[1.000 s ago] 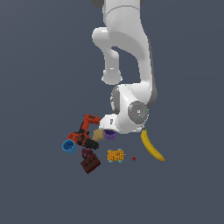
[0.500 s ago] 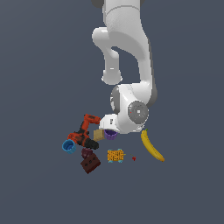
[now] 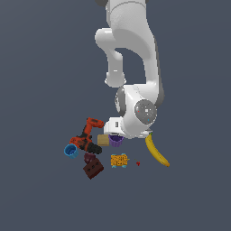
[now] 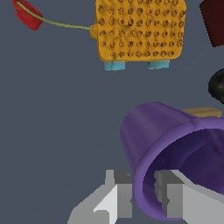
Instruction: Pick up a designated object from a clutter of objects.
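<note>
my pincer (image 4: 142, 194) is clenched on the rim of the purple cup (image 4: 175, 157), one finger inside and one outside its wall. the cup sits in the clutter, just beside the tan block (image 3: 103, 140), near the orange-yellow toy (image 3: 119, 160).

The white arm (image 3: 135, 67) drops from the top centre of the frame, its wrist ending just above the purple cup (image 3: 116, 141) near the middle — the fingers themselves are hidden behind the wrist housing. Just left of the cup sits the tan block (image 3: 103, 140), touching the red-black power drill (image 3: 86, 137). The blue cup (image 3: 71, 151) lies at the drill's lower left, the dark red brick (image 3: 92, 166) below it. The orange-yellow toy (image 3: 119, 160) sits lower centre — the yellow banana (image 3: 156, 151) slants to its right.
</note>
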`<state>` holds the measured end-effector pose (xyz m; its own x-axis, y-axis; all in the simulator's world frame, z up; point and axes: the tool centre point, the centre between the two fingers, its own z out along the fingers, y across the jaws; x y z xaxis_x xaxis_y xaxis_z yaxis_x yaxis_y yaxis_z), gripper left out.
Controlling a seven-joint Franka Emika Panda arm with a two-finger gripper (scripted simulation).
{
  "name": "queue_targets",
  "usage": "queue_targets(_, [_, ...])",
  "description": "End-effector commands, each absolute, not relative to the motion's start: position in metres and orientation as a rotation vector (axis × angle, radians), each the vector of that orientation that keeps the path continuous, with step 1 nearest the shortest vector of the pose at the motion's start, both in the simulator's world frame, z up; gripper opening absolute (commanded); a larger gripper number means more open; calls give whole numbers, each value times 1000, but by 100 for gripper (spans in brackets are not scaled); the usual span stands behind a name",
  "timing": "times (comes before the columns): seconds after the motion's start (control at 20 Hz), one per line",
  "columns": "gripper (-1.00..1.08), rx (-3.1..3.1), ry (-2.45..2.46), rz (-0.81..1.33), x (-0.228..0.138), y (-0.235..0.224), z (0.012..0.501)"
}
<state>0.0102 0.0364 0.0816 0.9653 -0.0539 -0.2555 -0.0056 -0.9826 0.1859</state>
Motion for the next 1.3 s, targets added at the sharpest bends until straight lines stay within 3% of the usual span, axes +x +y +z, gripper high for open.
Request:
queue_targets(0.0, [-100, 2943, -46, -321, 21, 41, 91])
queue_targets(0.75, [-100, 2980, -56, 385, 99, 93, 201])
queue_targets(1.25, [-100, 2920, -61, 833, 116, 124, 285])
